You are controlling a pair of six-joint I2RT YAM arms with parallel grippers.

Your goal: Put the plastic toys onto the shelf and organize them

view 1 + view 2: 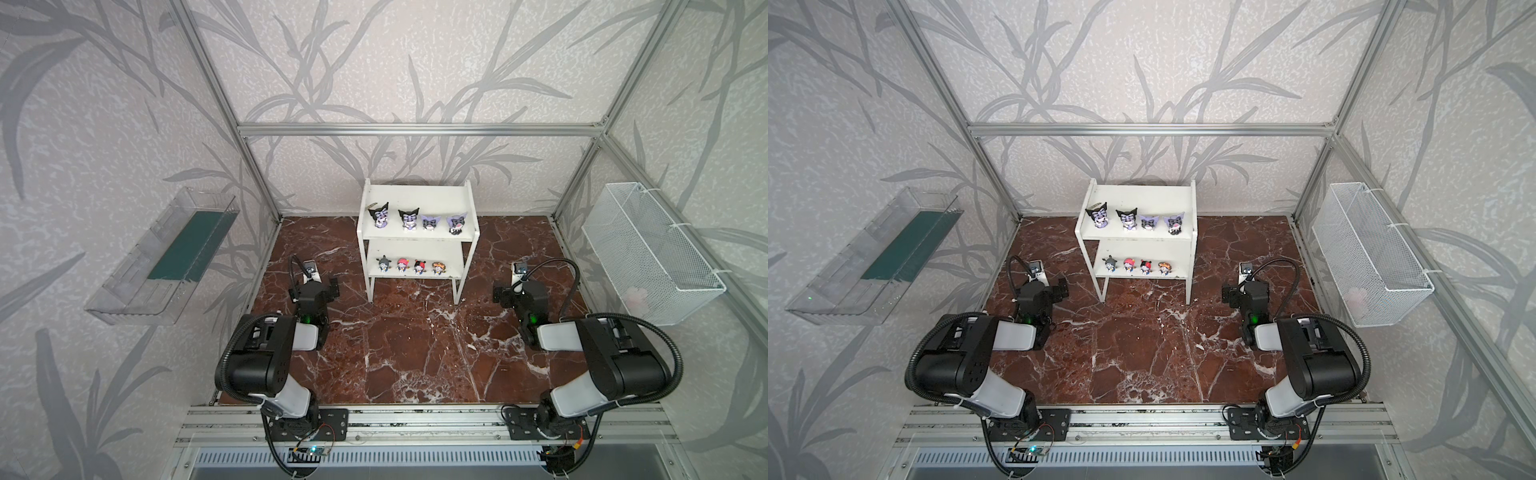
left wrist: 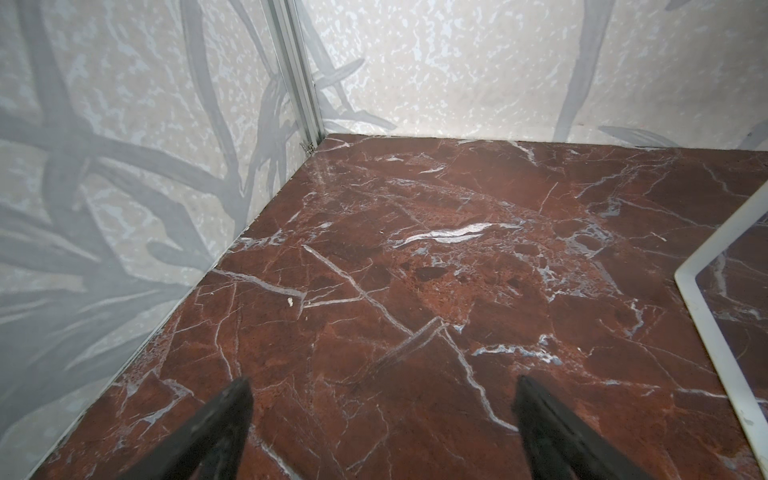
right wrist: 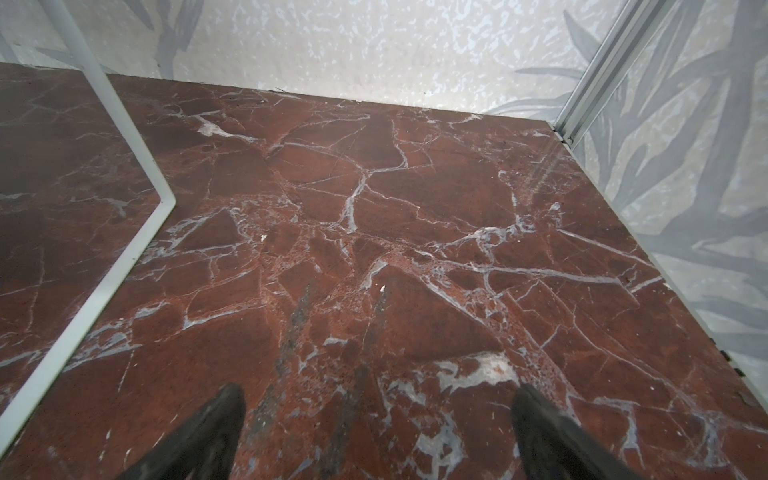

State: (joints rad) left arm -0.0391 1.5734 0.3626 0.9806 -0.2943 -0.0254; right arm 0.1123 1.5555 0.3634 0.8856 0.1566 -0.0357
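The white two-tier shelf [image 1: 415, 198] [image 1: 1142, 196] stands at the back middle of the red marble floor. Its upper board carries several larger plastic toys with pointed ears, from a black one [image 1: 379, 215] to a lavender one [image 1: 456, 223]. Along the lower board stand several smaller toys, from a grey one [image 1: 383, 263] to an orange one [image 1: 437, 268]. My left gripper [image 2: 382, 388] is open over bare floor, left of the shelf leg [image 2: 706, 316]. My right gripper [image 3: 378, 392] is open too, right of the shelf leg [image 3: 124, 232]. Neither holds anything.
A clear plastic tray [image 1: 166, 253] hangs on the left wall. On the right wall hangs a white wire-mesh basket [image 1: 648, 249] with something pale pink [image 1: 636, 295] inside. Both arms [image 1: 311, 299] [image 1: 525, 297] are folded low at either side of the shelf.
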